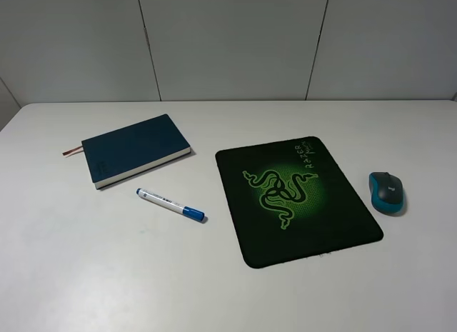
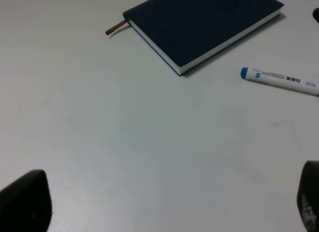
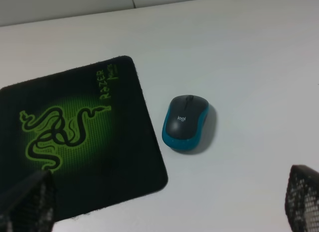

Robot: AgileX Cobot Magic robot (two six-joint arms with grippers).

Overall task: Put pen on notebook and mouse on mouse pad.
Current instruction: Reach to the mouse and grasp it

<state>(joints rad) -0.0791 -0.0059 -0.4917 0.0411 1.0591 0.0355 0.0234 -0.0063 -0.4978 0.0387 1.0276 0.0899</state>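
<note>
Pen and mouse loose on desk, neither yet placed.
Found pen left of centre in the high view, just below the notebook, apart from it, blue cap toward the mouse pad; found mouse at far right, just beside the mouse pad, not touching it. Saw left hand and right hand both spread wide, holding nothing.
</note>
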